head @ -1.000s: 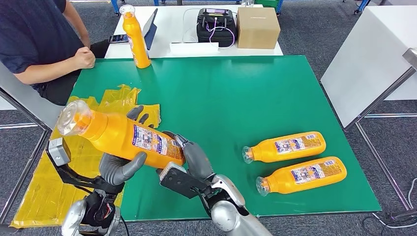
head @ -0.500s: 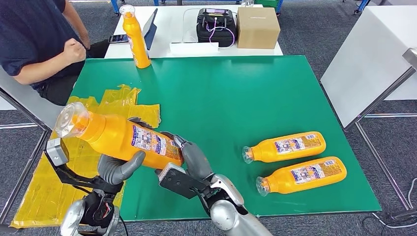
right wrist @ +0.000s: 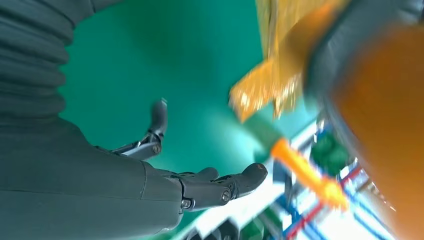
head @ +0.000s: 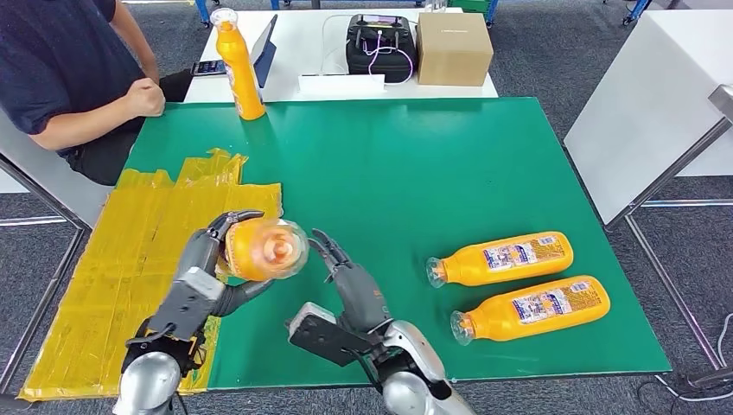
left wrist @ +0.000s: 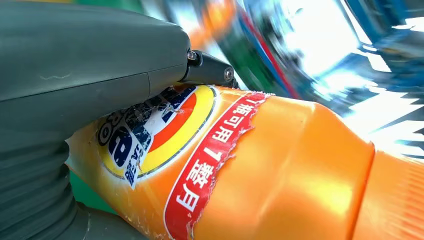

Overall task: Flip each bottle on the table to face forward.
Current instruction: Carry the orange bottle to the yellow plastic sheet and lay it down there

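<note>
- Our left hand (head: 200, 281) grips one orange detergent bottle (head: 264, 249); our right hand (head: 356, 290) hangs wide, empty.
- Two bottles (head: 500, 259) lie on the worktop (head: 415, 164), seemingly right; one (head: 239, 65) stands far left.

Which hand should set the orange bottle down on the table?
The left hand, most likely. It already grips the orange bottle. The right hand is open beside it, holding nothing.

Two bottles (head: 501, 259) right on table (head: 406, 164)

Orange bottles (head: 500, 258), blue-white labels; green table (head: 389, 164); yellow sheet (head: 112, 259).
</note>
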Tool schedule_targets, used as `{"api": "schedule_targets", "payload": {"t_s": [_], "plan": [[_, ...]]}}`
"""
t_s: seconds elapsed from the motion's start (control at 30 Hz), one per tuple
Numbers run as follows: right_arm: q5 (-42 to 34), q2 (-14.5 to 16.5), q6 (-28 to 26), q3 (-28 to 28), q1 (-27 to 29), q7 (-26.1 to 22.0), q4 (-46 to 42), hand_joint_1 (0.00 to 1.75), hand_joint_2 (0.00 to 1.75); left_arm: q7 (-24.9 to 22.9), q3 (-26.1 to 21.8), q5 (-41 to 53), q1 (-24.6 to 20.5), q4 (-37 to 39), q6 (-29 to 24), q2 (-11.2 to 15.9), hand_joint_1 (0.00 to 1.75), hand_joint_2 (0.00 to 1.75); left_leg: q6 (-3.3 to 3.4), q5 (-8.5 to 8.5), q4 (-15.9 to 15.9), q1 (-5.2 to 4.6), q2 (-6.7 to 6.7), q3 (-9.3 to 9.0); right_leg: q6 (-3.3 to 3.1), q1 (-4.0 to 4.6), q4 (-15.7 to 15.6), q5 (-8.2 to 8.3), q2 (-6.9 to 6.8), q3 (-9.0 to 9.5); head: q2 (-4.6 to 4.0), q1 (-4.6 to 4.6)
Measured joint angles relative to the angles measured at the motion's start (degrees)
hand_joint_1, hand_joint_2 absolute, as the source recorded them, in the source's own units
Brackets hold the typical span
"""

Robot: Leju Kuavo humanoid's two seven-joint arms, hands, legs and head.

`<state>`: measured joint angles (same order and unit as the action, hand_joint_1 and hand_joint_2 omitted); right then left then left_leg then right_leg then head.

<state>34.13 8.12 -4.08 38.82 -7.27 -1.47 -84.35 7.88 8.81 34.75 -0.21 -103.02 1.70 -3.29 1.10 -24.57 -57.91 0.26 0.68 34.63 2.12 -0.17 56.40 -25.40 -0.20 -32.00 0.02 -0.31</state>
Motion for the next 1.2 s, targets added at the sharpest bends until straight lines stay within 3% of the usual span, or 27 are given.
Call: {"api": "schedule_targets", "payload": {"t_s": [0.07,0.2,0.3,0.43,0.47,0.57,0.6,0.8,1.03,1.2], "plan": [[3.0,-1.9,-0.4,-2.3,2.8,0.1,-5.9,0.00,0.00,-1.3,-1.8,13.5,-0.1,1.4,-3.1,1.6,1.75,1.75,0.00,-0.01,0.0,0.00,-0.05,0.00,0.00,0.00,0.0,0.00,0.01,-0.01,0.00,0.00],[6.9,-6.4,-1.4,-7.7,6.6,-1.1,-17.2,0.00,0.00,-2.1,-5.5,30.1,0.3,6.1,-7.9,5.5,1.75,1.75,0.00,-0.01,0.0,0.00,-0.06,-0.01,0.00,0.00,0.0,0.00,0.01,-0.01,0.00,-0.01],[4.4,-10.4,0.5,-11.8,8.4,-2.5,-23.5,0.00,0.00,-2.5,-7.2,36.5,1.1,9.4,-8.9,8.0,1.75,1.75,0.00,-0.01,0.0,0.00,-0.05,-0.02,0.00,0.00,0.0,0.00,0.01,0.01,0.00,-0.01],[0.6,-15.0,3.6,-16.3,10.5,-3.7,-28.2,0.00,1.75,-3.3,-7.9,39.9,1.9,12.8,-7.5,10.7,1.75,1.75,0.00,-0.01,0.0,-0.02,-0.05,-0.02,0.00,-0.03,0.0,0.00,0.01,0.01,0.00,0.01],[-0.1,-16.2,4.3,-17.2,11.0,-4.0,-29.0,0.00,1.75,-3.5,-7.9,40.4,2.0,13.8,-6.7,11.5,1.54,1.75,0.00,-0.01,0.0,-0.03,-0.04,-0.02,0.00,-0.03,0.0,0.00,0.01,0.01,0.00,0.00],[-1.4,-19.8,6.4,-19.3,12.8,-4.2,-31.1,0.00,1.75,-4.0,-7.7,40.7,2.0,17.0,-4.2,13.8,0.23,1.75,0.00,-0.01,0.0,-0.03,-0.05,-0.02,0.00,-0.04,0.0,0.00,0.01,0.00,0.00,-0.01],[-1.8,-21.0,7.1,-19.8,13.4,-4.2,-31.7,0.00,1.75,-4.1,-7.7,40.3,1.9,18.0,-3.5,14.5,0.00,1.75,0.00,-0.01,0.0,-0.02,-0.06,-0.02,0.00,-0.03,0.0,0.00,0.01,0.00,0.00,-0.01],[-4.3,-29.4,10.2,-23.4,17.6,-4.3,-34.8,0.00,1.75,-1.8,-7.5,32.6,1.0,21.4,0.9,18.2,0.00,1.75,0.01,-0.02,0.0,-0.03,0.01,-0.04,0.00,-0.04,0.0,0.00,0.00,0.06,0.00,-0.01],[-5.9,-36.6,10.7,-29.5,24.1,-4.9,-38.0,0.00,1.75,0.5,-7.6,21.0,1.6,21.4,5.4,21.5,0.00,1.75,0.02,-0.04,0.0,-0.04,-0.03,-0.08,0.00,-0.04,0.0,0.00,0.00,0.10,0.00,-0.02],[-5.8,-40.5,10.4,-34.5,30.8,-4.6,-40.5,0.00,1.75,3.3,-9.5,8.5,4.4,18.3,6.7,21.8,0.00,1.75,0.03,-0.05,0.0,-0.05,-0.01,-0.08,0.00,-0.05,-0.1,-0.01,0.00,0.09,0.00,-0.02]]}}
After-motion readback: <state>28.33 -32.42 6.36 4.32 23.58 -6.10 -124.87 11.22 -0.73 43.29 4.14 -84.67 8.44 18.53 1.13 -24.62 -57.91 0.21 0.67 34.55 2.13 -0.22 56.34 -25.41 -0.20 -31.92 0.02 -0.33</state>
